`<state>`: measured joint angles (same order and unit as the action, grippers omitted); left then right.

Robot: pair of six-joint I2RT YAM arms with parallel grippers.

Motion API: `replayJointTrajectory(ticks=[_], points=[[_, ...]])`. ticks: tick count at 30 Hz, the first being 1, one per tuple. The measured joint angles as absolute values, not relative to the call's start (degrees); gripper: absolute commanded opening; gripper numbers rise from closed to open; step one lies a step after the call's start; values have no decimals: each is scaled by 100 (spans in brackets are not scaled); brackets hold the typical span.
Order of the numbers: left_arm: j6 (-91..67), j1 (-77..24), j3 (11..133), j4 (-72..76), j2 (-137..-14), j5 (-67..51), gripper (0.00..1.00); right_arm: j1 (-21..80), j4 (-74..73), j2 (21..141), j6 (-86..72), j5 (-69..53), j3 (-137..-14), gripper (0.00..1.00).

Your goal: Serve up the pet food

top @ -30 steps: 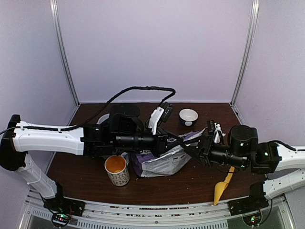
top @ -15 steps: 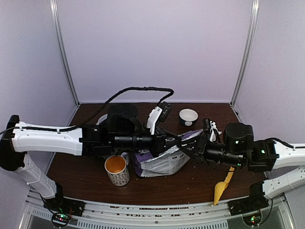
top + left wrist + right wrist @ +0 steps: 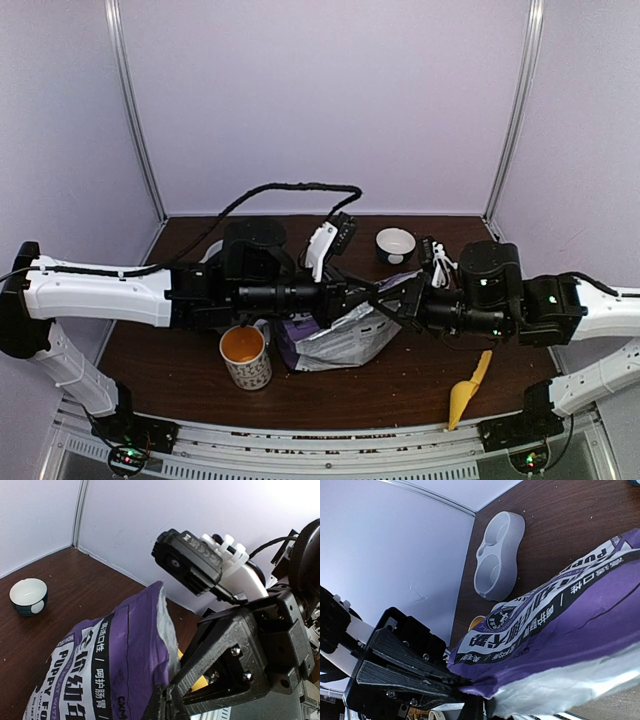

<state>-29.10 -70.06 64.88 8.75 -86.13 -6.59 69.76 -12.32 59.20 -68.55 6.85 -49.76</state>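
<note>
The purple "PUPPY FOOD" bag [image 3: 335, 340] stands mid-table with its torn top held up. My left gripper [image 3: 362, 297] is shut on the bag's top edge; in the left wrist view its tips [image 3: 167, 707] pinch the purple foil [image 3: 100, 665]. My right gripper [image 3: 392, 305] faces it from the right and is shut on the same top edge; the right wrist view shows it [image 3: 482, 709] gripping the bag's edge [image 3: 560, 630]. The two grippers almost touch. No kibble shows; it is hidden inside the bag.
An orange-lined patterned mug [image 3: 245, 357] stands left of the bag. A yellow scoop [image 3: 467, 390] lies at the front right. A small dark bowl with a white inside [image 3: 395, 243] sits at the back. A white double pet bowl [image 3: 497, 555] lies behind the left arm.
My right gripper has closed beside the left gripper at the bag's top. The left arm and the bag have hardly moved.
</note>
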Motion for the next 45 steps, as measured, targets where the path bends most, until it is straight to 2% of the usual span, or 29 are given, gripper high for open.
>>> replayJointTrajectory(ticks=[6, 15, 20, 23, 24, 27, 29, 33, 36, 40, 45], points=[[-2683, -7109, 6425, 880, -8613, -471, 0, 7105, -1763, 6055, -7135, 998, -5113, 0], [-2526, -7352, 6355, 867, -8517, -534, 0, 6952, -2952, 6431, -7717, 1743, -4069, 0], [-2510, -7356, 6473, 613, -8517, -513, 0, 6952, -2867, 6003, -7544, 1809, -3957, 0], [-2493, -7356, 6726, 169, -8517, -392, 0, 6952, -2591, 5345, -7321, 1796, -3771, 26], [-2473, -7354, 6807, 23, -8517, -360, 0, 6952, -2482, 5089, -7214, 1782, -3686, 38], [-2401, -7328, 7216, -744, -8521, -318, 0, 6952, -2294, 4423, -7032, 1780, -3496, 57], [-2344, -7284, 7546, -1288, -8547, -309, 0, 6952, -2217, 4034, -6829, 1789, -3457, 66], [-2233, -7253, 7964, -2029, -8606, -296, 4, 6936, -2112, 3586, -6576, 1831, -3457, 71], [-2095, -7253, 8189, -2416, -8663, -301, 17, 6899, -2110, 3448, -6396, 1859, -3461, 72], [-1905, -7253, 8449, -2788, -8764, -301, 29, 6884, -2062, 3498, -6191, 1850, -3481, 72], [-1741, -7253, 8608, -3089, -8860, -303, 33, 6875, -1868, 3758, -6007, 1765, -3575, 72]])
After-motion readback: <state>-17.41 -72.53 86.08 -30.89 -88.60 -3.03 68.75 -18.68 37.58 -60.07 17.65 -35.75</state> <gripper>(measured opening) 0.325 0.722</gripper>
